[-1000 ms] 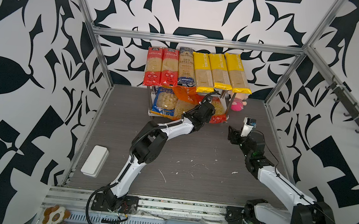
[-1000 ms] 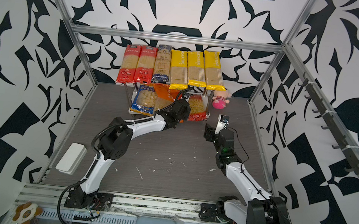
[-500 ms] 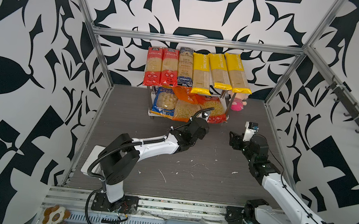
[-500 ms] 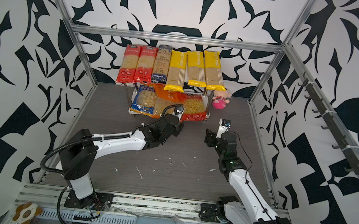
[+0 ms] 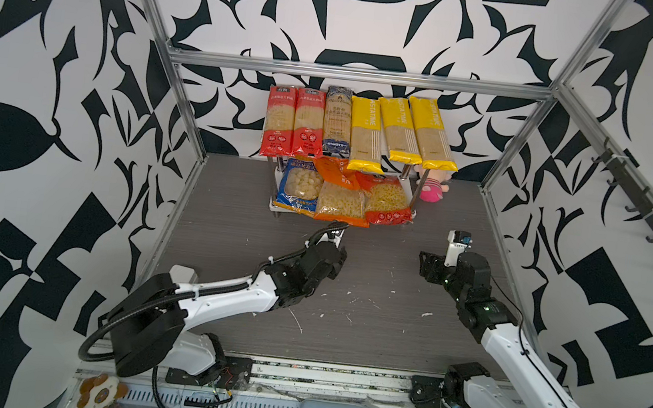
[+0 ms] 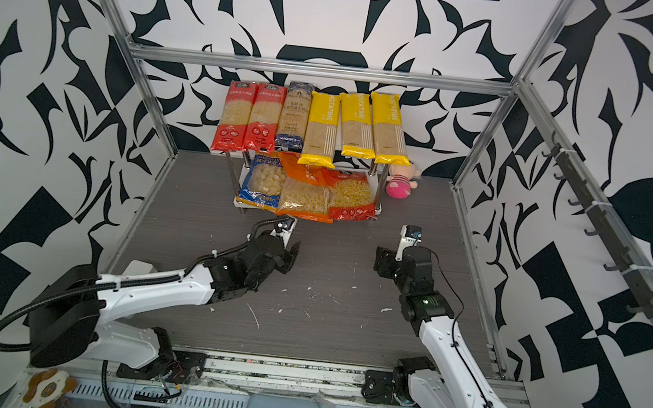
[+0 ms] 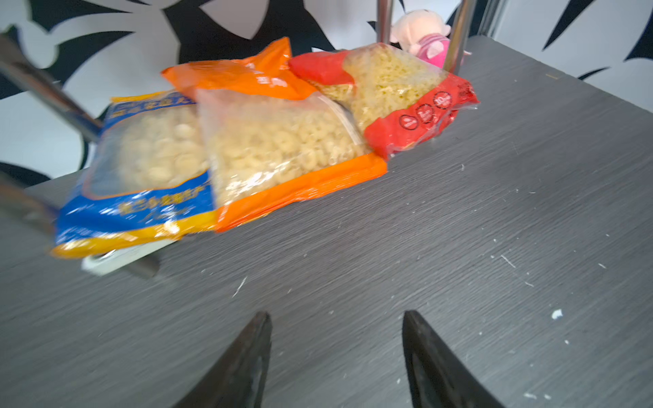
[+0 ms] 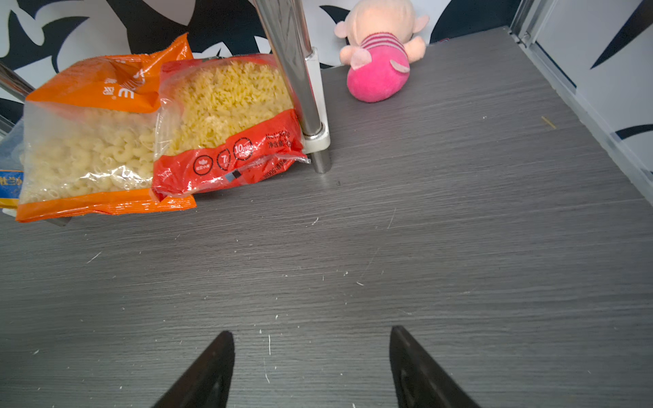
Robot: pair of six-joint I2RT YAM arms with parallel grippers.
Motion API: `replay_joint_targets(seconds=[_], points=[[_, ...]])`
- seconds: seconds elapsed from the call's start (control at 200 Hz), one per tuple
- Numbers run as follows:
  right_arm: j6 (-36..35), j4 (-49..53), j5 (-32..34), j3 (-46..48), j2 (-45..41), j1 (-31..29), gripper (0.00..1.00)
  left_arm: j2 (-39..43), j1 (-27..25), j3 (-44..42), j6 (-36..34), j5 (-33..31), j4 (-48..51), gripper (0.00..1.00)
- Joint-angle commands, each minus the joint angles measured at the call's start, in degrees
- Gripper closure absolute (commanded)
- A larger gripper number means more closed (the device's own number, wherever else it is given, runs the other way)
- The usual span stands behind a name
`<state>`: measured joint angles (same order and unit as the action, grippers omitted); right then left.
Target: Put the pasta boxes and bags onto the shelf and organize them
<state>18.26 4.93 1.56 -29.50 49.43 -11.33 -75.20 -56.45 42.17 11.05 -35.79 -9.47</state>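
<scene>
Grey table (image 5: pixel 365 322) in a black-and-white patterned cell, and the job looks near done. The shelf (image 8: pixel 304 88) sits back centre with all nine packs on it, by my count. Top board holds two red packs (image 5: pixel 280 120), a blue pack (image 5: pixel 337 122) and three yellow packs (image 5: pixel 400 129) side by side, with their front ends overhanging. Lower board holds the blue bag (image 5: pixel 299 187), orange bag (image 5: pixel 339 202) and red bag (image 5: pixel 390 199). The orange one laps onto the blue one, the red one laps onto the orange, and all three poke past the front edge. A doll (image 5: pixel 433 188) lies on the table just beside the shelf's right side and isn't ours. On the left gripper (image 7: pixel 335 314) the jaws are apart with nothing between them, well above the table, near the bags' fronts but clear of them. On the right gripper (image 8: pixel 311 330) the jaws are also apart and empty, off to the right of the shelf's front post. My read is that placing is finished and only tidy-up or pull-back is left. The leftmost yellow pack hangs further forward than the rest, and the other two yellows sit slightly skewed. If squaring them, push on the pack's end along its length, slowly, because the film looks slick and a sideways shove would likely drag the neighbours. The same goes for the bags: press them back on the low front seam and don't pinch them. If backing off, come straight out and low to keep clear of the orange bag's overhang and the posts.
</scene>
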Motion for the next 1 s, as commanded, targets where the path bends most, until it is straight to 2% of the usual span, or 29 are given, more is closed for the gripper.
replay_joint_targets(seconds=[0.0, 0.09, 0.26, 0.4, 0.48, 0.59, 0.715, 0.86, 0.995], points=[[2.01, 0.52, 1.3, -1.32, -1.18, 0.18, 0.28, 6.57, -0.15, -5.35, 1.46, -6.18, 1.18, 0.37], [2.78, 0.69, 1.78, -0.81, -1.52, 0.17, 0.28, 11.69, 0.0, -9.68, -0.94, -10.1, 0.43, 0.35], [4.13, 0.69, 5.29, -0.44, -1.49, 0.17, 0.27, 17.98, 0.37, -13.06, -8.3, -12.51, 2.41, 0.27], [5.97, -6.43, 7.66, 3.15, -2.08, 0.17, 0.26, 21.04, 2.05, -15.08, -11.42, -18.92, -0.08, 0.22], [5.73, -13.0, 9.11, 7.2, -3.37, 0.17, 0.28, 23.3, 6.08, -16.42, -11.24, -18.46, -1.25, 0.22], [4.55, -19.84, 16.12, 11.83, -5.66, 0.17, 0.28, 26.12, 12.85, -19.43, -11.57, -17.76, -5.82, 0.22], [-0.11, -24.96, 23.27, 15.04, -5.91, 0.17, 0.28, 26.13, 22.58, -22.02, -11.3, -16.03, -12.31, 0.21], [-8.54, -32.05, 26.15, 17.36, -2.19, 0.17, 0.28, 21.16, 31.51, -22.61, -7.71, -12.84, -16.57, 0.21], [-9.58, -40.2, 26.97, 18.83, 4.6, 0.17, 0.28, 13.55, 35.88, -22.82, -6.78, -11.97, -22.94, 0.2]])
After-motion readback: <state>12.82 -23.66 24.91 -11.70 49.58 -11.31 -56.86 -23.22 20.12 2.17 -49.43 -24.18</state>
